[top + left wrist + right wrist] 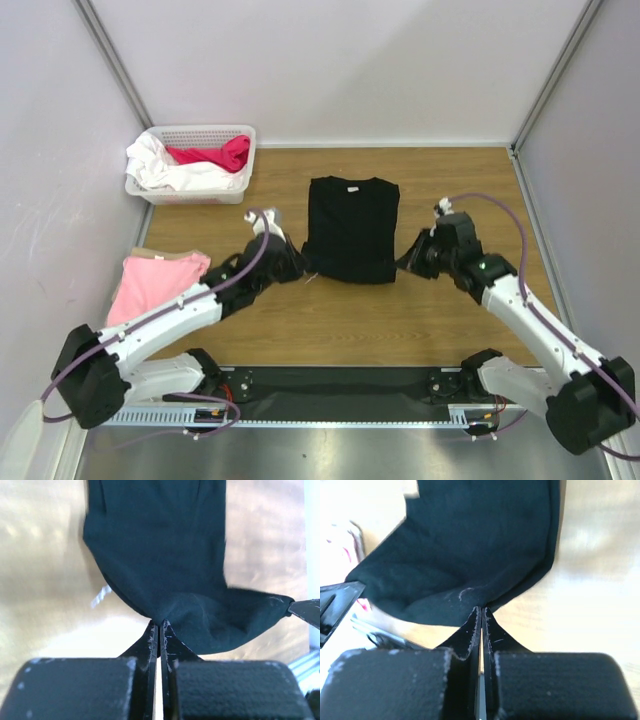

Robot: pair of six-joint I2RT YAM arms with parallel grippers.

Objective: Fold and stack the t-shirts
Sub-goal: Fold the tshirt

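Black cloth lies at the middle of the wooden table (pixel 420 330): the black t-shirt (pixel 350 228), sides folded in to a neat oblong, collar toward 12 o'clock, hem toward 6. The left gripper (pixel 298 268) is clamped on the hem corner at the shirt's 7 o'clock and the right gripper (pixel 408 260) on the corner at 5 o'clock, each nipping cloth between pressed fingers. I judge they hold it so to carry the hem evenly up toward the collar. The pink t-shirt (pixel 150 285) rests folded at 9 o'clock, likely the base of the stack. A basket (pixel 190 196) at 11 o'clock holds white and red cloth. A pale neck label shows, too small to read; no other writing
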